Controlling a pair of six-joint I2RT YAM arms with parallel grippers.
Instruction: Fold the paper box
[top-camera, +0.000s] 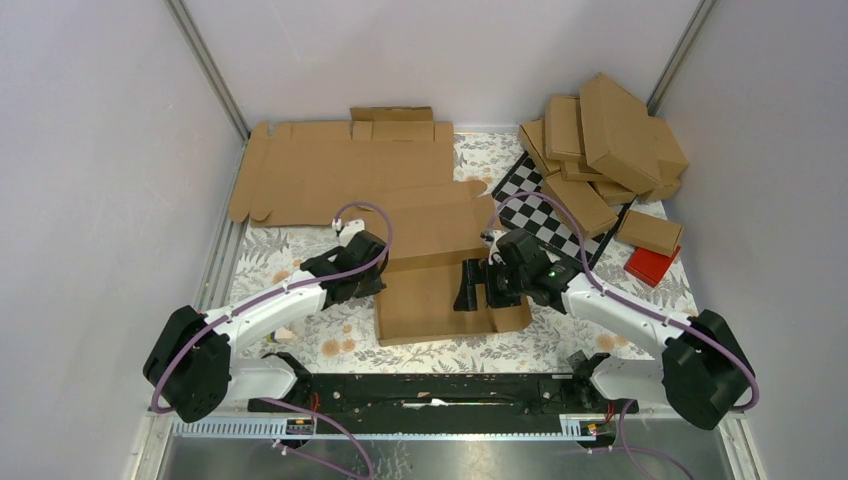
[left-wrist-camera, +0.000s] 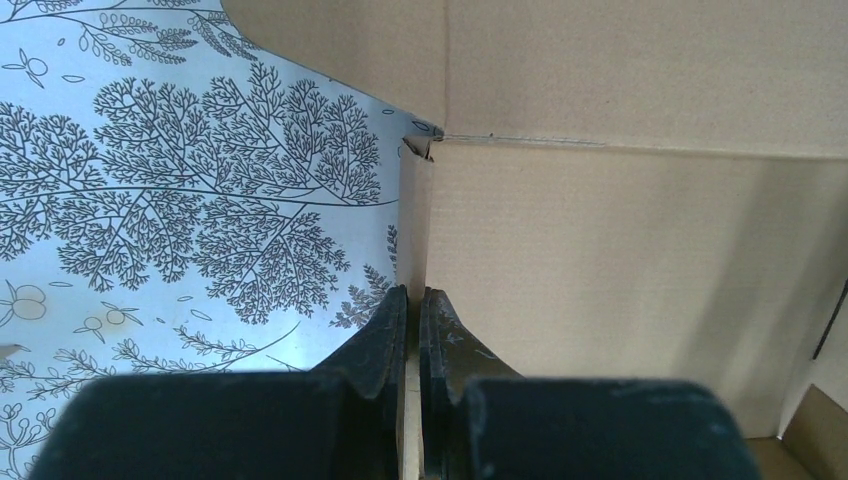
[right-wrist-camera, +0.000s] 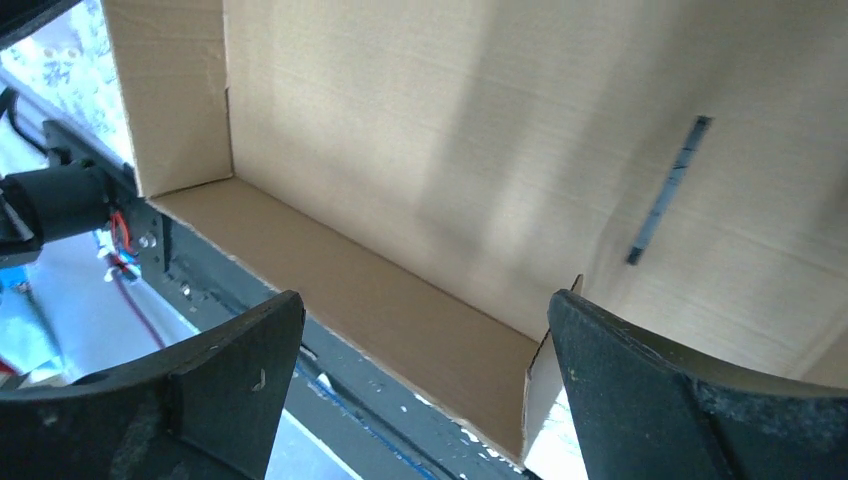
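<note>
The paper box (top-camera: 440, 300) lies mid-table as brown cardboard, its side walls partly raised and its lid panel stretching toward the back. My left gripper (top-camera: 374, 276) is at the box's left side, shut on the upright left wall. In the left wrist view that wall (left-wrist-camera: 414, 230) runs edge-on between the closed jaws of the left gripper (left-wrist-camera: 414, 312). My right gripper (top-camera: 474, 286) hovers over the box's right half, open. Seen from the right wrist, the right gripper (right-wrist-camera: 425, 345) spreads wide above the near wall (right-wrist-camera: 380, 290), holding nothing.
A large flat cardboard sheet (top-camera: 330, 170) lies at the back left. Several folded boxes (top-camera: 605, 145) are piled at the back right beside a checkered board (top-camera: 555, 215) and a red block (top-camera: 652, 265). A black rail (top-camera: 430, 390) runs along the near edge.
</note>
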